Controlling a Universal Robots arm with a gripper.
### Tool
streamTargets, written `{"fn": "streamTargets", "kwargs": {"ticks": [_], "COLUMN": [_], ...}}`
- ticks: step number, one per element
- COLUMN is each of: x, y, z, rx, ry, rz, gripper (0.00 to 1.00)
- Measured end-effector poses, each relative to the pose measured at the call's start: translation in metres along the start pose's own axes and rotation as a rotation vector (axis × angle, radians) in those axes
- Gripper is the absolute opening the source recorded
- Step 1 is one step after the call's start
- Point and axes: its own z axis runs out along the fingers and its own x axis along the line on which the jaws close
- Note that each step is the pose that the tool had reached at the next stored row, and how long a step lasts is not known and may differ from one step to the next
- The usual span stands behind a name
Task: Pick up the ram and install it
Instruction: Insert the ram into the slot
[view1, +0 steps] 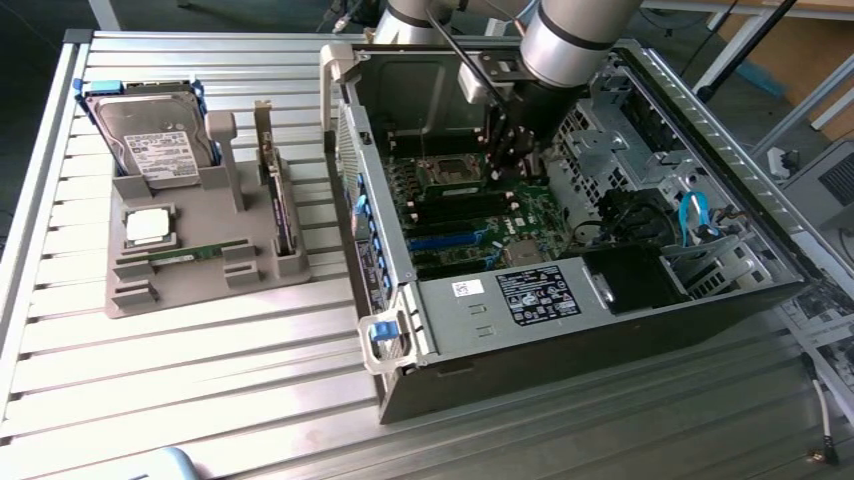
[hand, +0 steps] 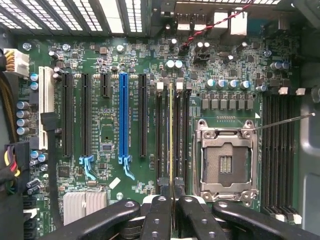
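Observation:
In the wrist view my gripper (hand: 171, 201) is shut on the ram (hand: 171, 135). The ram shows edge-on as a thin green-yellow strip. It runs in line with the black memory slots (hand: 159, 135) next to the empty processor socket (hand: 226, 159). Whether the ram touches a slot I cannot tell. In the exterior view the gripper (view1: 514, 150) reaches down into the open computer case (view1: 574, 300), over the motherboard (view1: 467, 230). A second green ram stick (view1: 198, 254) lies in the grey tray (view1: 134, 300) at the exterior view's left.
The tray also holds a hard drive (view1: 154, 140), a square silver processor (view1: 147, 226) and an upright dark expansion card (view1: 276, 205). Case walls, a drive cage (view1: 601, 140) and blue cables (view1: 694, 215) stand close around the arm. A thin metal socket lever (hand: 285, 121) sticks out beside the socket.

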Motion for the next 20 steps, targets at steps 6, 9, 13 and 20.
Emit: {"fn": "streamTargets", "kwargs": {"ticks": [6,9,13,20], "x": [0.0,0.001,0.001,0.001], "y": [-0.0002,-0.0003,-0.0005,-0.0006], "z": [0.0053,0.0086,0.0121,0.0147], "rx": [0.0005,0.0007,0.0009,0.001], "ry": [-0.0001,-0.0001,-0.0003,-0.0002], "rz": [0.002,0.003,0.005,0.007], "gripper": [0.12,0.12,0.12,0.12]}}
